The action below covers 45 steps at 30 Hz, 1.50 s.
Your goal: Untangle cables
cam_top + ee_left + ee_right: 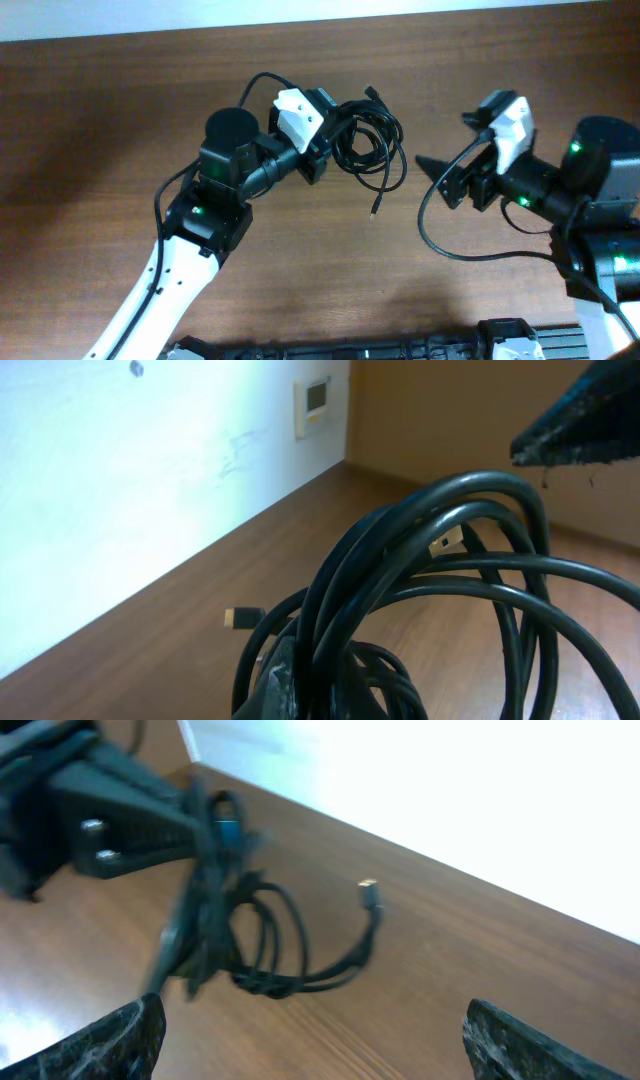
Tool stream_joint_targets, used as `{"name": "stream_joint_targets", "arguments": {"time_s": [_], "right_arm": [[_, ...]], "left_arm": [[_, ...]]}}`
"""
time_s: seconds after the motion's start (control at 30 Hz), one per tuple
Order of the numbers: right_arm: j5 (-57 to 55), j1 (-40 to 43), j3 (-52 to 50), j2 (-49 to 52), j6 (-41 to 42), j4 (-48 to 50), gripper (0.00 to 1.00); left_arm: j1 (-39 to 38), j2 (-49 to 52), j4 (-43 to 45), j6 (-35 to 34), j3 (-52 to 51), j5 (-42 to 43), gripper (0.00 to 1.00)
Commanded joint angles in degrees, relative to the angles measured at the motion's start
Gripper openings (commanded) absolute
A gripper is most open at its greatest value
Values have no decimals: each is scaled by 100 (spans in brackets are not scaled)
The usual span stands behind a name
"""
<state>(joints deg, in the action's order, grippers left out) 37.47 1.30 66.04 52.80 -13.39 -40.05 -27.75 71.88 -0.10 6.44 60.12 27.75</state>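
Looped cables [335, 590] clamped in left jaws over wooden table [120, 110]; right jaws wide, apart.

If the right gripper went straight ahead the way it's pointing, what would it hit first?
Most likely the cables hanging from the left gripper. They sit ahead of the open right gripper, a little off centre, with nothing in between. Depth is hard to judge, so it might only brush the loose end.

Place: indoor room, most likely a robotics lab or test station.
Evidence: brown wood-grain tabletop [100, 120]; plain white wall [120, 490] along its edge; small white wall panel [313, 407] with a screen; left arm [190, 230] and right arm [600, 190], both robotic.
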Motion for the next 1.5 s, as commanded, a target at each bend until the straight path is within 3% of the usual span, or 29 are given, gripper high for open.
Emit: {"name": "stream_joint_targets", "arguments": {"time_s": [0.0, 0.27, 0.6, 0.73, 0.8, 0.87, 0.93, 1.03, 1.47], "right_arm": [[-39, 140, -13, -20, 361, -63, 94], [1473, 136, -13, 7, 273, -39, 93], [1587, 136, -13, 33, 275, -9, 93], [1486, 136, -13, 127, 278, 46, 84], [1438, 136, -13, 175, 278, 48, 74], [1432, 138, -13, 205, 275, 50, 53], [1266, 138, -13, 212, 278, 46, 19], [826, 138, -13, 210, 417, 44, 4], [-2267, 138, -13, 188, 1611, 37, 4]], "left_arm": [[11, -188, 369, 48, 111, 1056, 0], [-37, -188, 562, -127, 111, 997, 0], [-308, -188, 699, -361, 111, 960, 0], [-680, -188, 767, -361, 111, 960, 0], [-807, -188, 772, -361, 111, 968, 0], [-898, -188, 798, -358, 111, 1010, 0], [-922, -188, 811, -356, 111, 999, 0], [-922, -190, 844, -358, 111, 977, 0], [-922, -804, 903, -356, 111, 656, 0]]}}
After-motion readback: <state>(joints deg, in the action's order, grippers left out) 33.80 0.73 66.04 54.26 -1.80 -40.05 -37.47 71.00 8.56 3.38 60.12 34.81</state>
